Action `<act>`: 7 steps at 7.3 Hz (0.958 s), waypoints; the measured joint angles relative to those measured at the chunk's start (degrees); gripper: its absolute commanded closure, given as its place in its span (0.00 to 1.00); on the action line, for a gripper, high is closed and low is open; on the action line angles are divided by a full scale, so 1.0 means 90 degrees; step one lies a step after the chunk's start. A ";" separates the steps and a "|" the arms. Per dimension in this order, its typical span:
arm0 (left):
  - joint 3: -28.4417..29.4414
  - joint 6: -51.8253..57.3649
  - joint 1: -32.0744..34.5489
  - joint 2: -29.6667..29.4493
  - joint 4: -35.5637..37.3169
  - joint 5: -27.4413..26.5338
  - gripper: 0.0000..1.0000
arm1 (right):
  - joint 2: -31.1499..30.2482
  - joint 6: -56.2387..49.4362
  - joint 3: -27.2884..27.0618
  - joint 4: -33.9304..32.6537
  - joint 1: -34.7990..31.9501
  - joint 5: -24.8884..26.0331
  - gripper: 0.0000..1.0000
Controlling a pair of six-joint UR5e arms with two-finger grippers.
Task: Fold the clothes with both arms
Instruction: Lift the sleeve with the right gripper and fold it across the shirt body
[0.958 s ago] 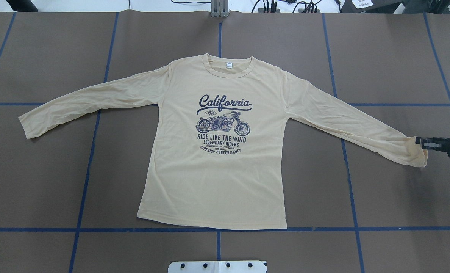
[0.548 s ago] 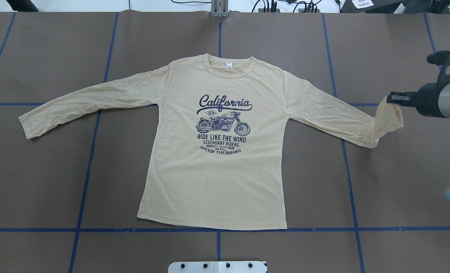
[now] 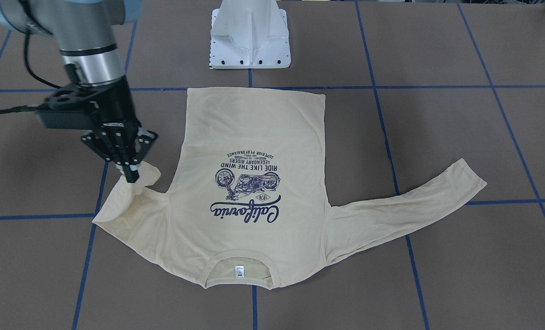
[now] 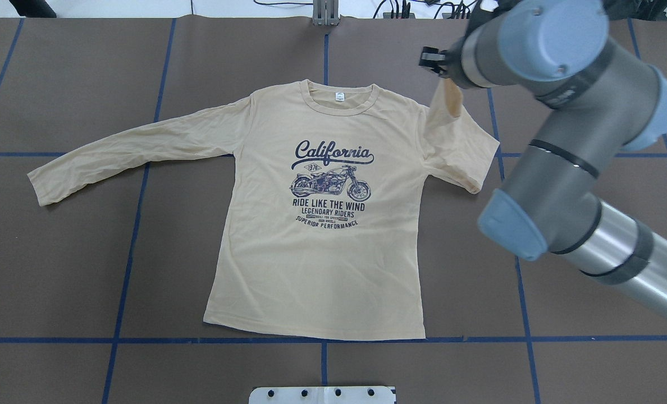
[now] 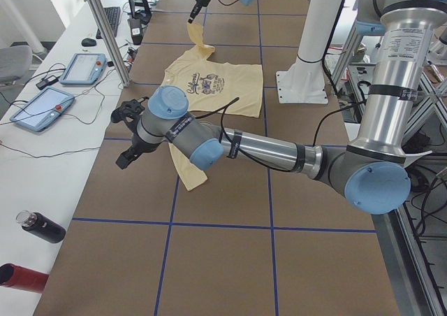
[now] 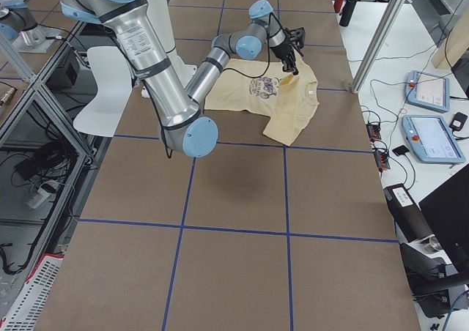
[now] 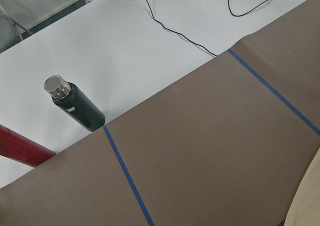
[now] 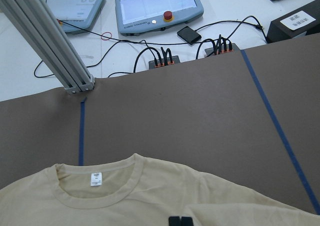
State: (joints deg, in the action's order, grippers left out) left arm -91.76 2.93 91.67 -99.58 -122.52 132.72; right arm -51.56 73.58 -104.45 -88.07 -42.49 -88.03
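The pale yellow-cream long-sleeved T-shirt (image 4: 316, 264) lies flat, print up, on the brown table; it also shows in the front view (image 3: 254, 128). My right gripper (image 4: 432, 59) is shut on the cuff of the shirt's right sleeve (image 4: 457, 151) and holds it lifted near the right shoulder, with the sleeve doubled back; the front view shows the gripper (image 3: 130, 176) pinching the cuff. The left sleeve (image 4: 126, 148) lies stretched out flat. My left gripper (image 5: 128, 131) shows only in the left side view, hovering beyond the left cuff; it is open.
The white pedestal base (image 3: 249, 41) stands by the hem. An aluminium post (image 8: 50, 46) and teach pendants (image 8: 160, 6) are beyond the collar. A black bottle (image 7: 75, 106) and a red one (image 7: 20, 148) stand beyond the table's far edge, toward the left. Blue tape lines cross the table.
My right gripper has carried the right cuff up off the table's right side and leftward to near the shoulder, doubling the sleeve back. The rest of the shirt has not moved.
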 measured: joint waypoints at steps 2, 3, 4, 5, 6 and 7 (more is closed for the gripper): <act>0.0054 0.0003 0.0000 0.0000 -0.0006 0.0000 0.00 | 0.1758 0.0548 0.1794 0.0158 0.0595 0.0956 1.00; 0.0078 0.0002 0.0000 0.0000 -0.0008 0.0000 0.00 | 0.2576 0.0722 0.2841 0.0275 0.0794 0.1306 1.00; 0.0112 0.0004 0.0000 0.0000 -0.0009 0.0000 0.00 | 0.3251 0.0899 0.3864 0.0363 0.0974 0.1581 1.00; 0.0142 0.0005 0.0000 0.0000 -0.0009 0.0000 0.00 | 0.3660 0.1102 0.4532 0.0439 0.1134 0.1795 0.99; 0.0160 0.0006 0.0000 0.0000 -0.0009 0.0000 0.00 | 0.3999 0.1373 0.5064 0.0482 0.1243 0.1883 0.50; 0.0178 0.0006 0.0000 0.0000 -0.0009 0.0000 0.00 | 0.4362 0.1676 0.5641 0.0584 0.1337 0.1904 0.01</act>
State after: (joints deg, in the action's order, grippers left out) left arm -90.16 2.99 91.67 -99.58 -122.61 132.72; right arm -12.30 88.66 -53.68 -82.82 -30.46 -70.89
